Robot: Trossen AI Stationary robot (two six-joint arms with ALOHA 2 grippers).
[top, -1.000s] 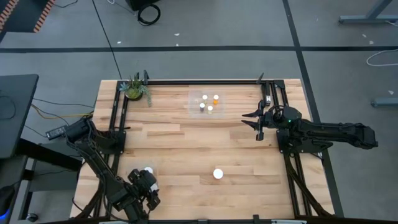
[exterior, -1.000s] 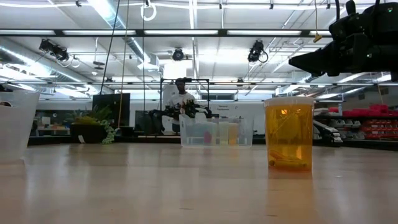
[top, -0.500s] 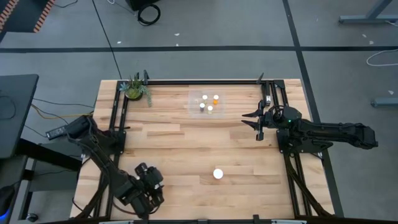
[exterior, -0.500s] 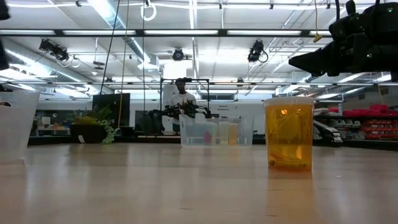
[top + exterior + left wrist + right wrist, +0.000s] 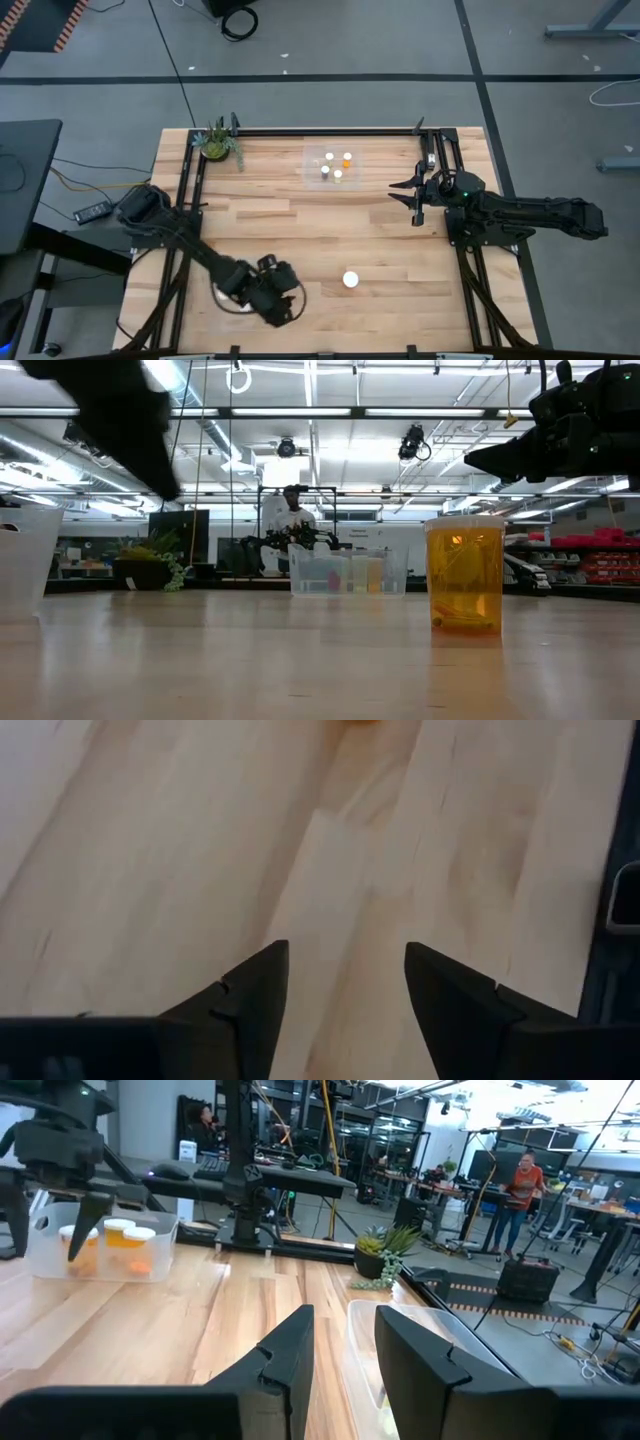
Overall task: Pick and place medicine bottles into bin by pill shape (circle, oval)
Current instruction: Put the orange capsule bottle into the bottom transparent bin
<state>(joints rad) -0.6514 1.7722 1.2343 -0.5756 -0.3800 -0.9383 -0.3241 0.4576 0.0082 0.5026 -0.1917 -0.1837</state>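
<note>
Wide bare planks of the light wooden worktop between both arms, framed by black rails along the left, far and right edges. Left pincer low over the near edge, left of centre, fingers apart with only bare wood between them, holding nothing. One medicine bottle standing alone near the front, just right of that pincer and apart from it; orange body and yellowish pills plain in the low view. Four more bottles inside a clear bin near the far edge, centre. Right pincer hovering above the right rail, well apart from the lone bottle, fingers slightly parted and empty. Small green potted plant at the far left corner. Another clear container at the near left. Beyond: grey floor, bright ceiling lights, a person standing at a distant bench.
</note>
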